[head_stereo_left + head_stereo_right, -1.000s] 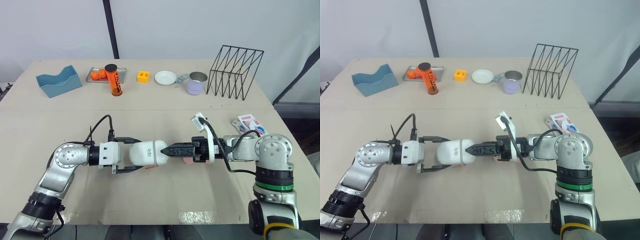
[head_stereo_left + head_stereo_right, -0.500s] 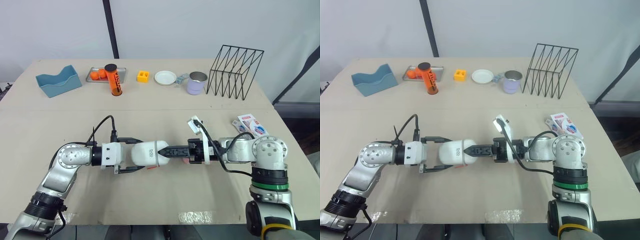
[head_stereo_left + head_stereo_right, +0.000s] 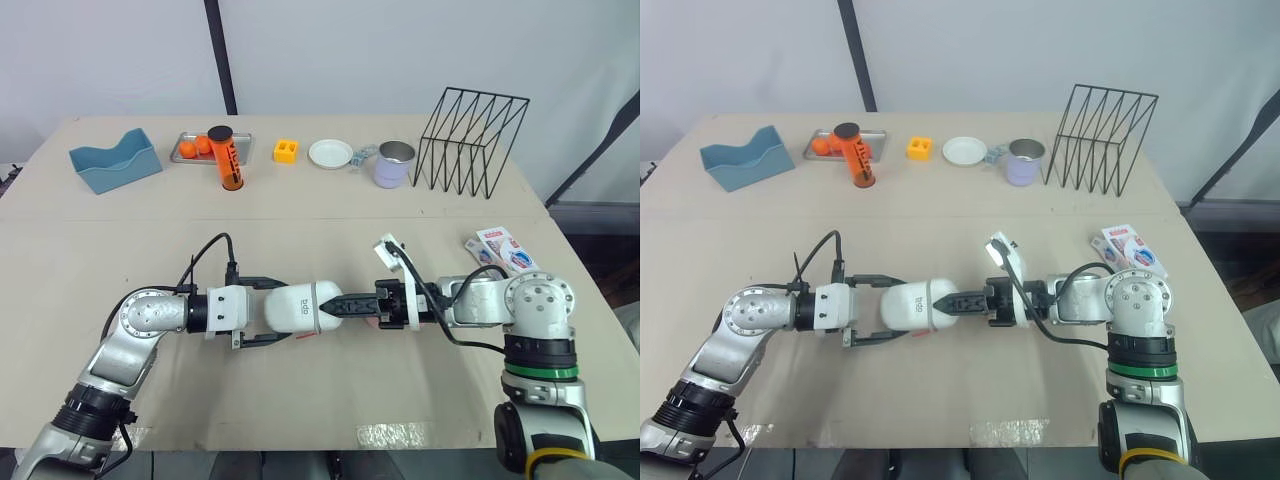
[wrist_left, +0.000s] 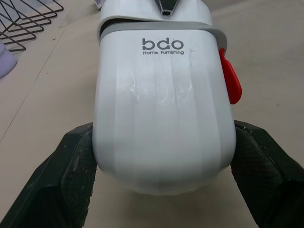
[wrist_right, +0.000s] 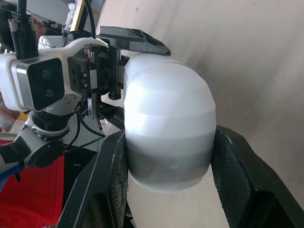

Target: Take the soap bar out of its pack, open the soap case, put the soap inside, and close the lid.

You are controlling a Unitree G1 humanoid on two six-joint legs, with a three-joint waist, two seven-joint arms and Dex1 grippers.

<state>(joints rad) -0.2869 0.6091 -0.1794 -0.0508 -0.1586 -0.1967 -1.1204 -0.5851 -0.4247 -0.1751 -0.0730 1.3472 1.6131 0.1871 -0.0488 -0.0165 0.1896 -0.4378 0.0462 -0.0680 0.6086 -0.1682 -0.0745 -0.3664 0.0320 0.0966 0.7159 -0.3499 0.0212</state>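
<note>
Left end effector (image 3: 283,311) grips the soap case (image 4: 164,109) at frame centre, and right end effector (image 3: 340,303) clamps its lid end. The case's long axis runs left-right, straight between them.

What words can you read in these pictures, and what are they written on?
"bdo": on the white soap case.
"Home Furnishing": just under that, on the same case.
The print on the soap pack is too small to read.
The label on the orange bottle is too small to read.
</note>
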